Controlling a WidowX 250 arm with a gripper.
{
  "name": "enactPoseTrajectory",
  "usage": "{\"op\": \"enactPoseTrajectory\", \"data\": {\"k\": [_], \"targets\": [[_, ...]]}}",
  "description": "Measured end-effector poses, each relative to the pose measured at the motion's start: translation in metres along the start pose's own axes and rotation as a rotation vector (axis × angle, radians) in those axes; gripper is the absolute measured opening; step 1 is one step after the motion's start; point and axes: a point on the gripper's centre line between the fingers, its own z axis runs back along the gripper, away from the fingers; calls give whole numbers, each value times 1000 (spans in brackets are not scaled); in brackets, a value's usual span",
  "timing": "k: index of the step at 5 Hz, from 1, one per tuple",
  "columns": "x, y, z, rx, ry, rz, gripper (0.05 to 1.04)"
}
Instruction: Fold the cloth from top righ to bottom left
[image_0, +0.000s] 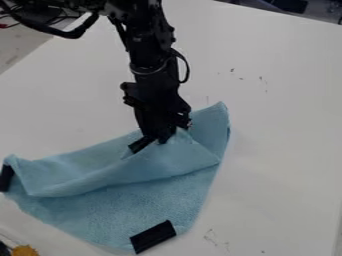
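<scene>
The black gripper points down onto the upper middle of the light blue cloth, touching its folded-over part, and hides a bit of the fabric there. A loose layer of the cloth lies over the upper portion, its lower edge running from the left side to a corner at the right. Below that edge the under layer lies fairly flat. At the top right, the cloth rises to a point beside the gripper.
One black piece lies at the cloth's bottom edge, another black piece at its left corner. A yellow object sits in the bottom left corner of the view. The white table extends around the cloth, with dark marks on it.
</scene>
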Motion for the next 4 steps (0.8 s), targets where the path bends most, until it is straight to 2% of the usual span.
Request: {"op": "enactPoseTrajectory", "data": {"k": [1, 2, 3, 4], "targets": [[0, -1, 0, -5, 2, -11, 825], [0, -1, 1, -7, 14, -13, 1007], [0, 6, 3, 45, 23, -28, 1004], [7, 7, 8, 97, -20, -51, 1000]]}}
